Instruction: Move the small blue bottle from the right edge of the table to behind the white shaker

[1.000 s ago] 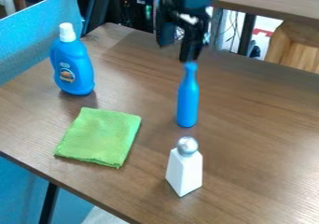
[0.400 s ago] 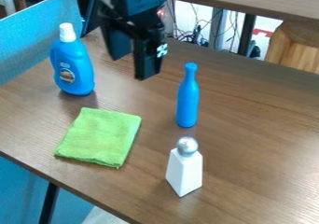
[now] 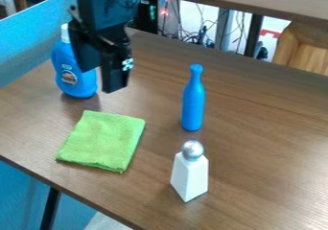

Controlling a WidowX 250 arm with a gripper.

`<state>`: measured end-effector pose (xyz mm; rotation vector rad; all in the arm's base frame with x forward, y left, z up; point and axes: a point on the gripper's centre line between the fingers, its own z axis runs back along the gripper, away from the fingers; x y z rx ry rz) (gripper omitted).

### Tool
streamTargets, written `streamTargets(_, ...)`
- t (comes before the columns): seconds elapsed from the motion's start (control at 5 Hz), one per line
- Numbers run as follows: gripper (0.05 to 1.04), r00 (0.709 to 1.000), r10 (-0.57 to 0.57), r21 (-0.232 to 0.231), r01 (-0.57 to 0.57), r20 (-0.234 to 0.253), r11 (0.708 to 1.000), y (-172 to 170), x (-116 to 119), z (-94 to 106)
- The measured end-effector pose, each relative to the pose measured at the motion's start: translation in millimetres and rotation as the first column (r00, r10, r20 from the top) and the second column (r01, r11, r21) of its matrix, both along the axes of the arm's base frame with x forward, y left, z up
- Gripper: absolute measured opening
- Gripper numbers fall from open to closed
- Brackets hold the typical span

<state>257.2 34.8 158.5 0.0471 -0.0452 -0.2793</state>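
Black and angular, the pincer (image 3: 101,80) hangs over the far left part of the wooden surface (image 3: 256,128), released, its two fingers parted and nothing between them. Nearest to it in the view is a blue detergent bottle (image 3: 70,76) with a white cap (image 3: 64,33), upright near the left edge; the pincer covers part of its right side, and I cannot tell whether the two touch. A green cloth (image 3: 102,140) lies flat and folded nearer the camera. To the right of the cloth, well apart from the pincer, a slim blue bottle (image 3: 192,104) stands upright. Closer to the camera than that is a white tapered bottle (image 3: 190,176) with a round silver top (image 3: 192,150), also upright. A light blue partition (image 3: 29,47) runs along the left edge, and loose cables (image 3: 195,35) show beyond the far edge.
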Motion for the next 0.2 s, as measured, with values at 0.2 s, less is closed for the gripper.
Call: streamTargets(0.2,1.0,1.0,0.026,-0.002,-0.026,-0.017,1.0,8.4,-2.4,-14.1)
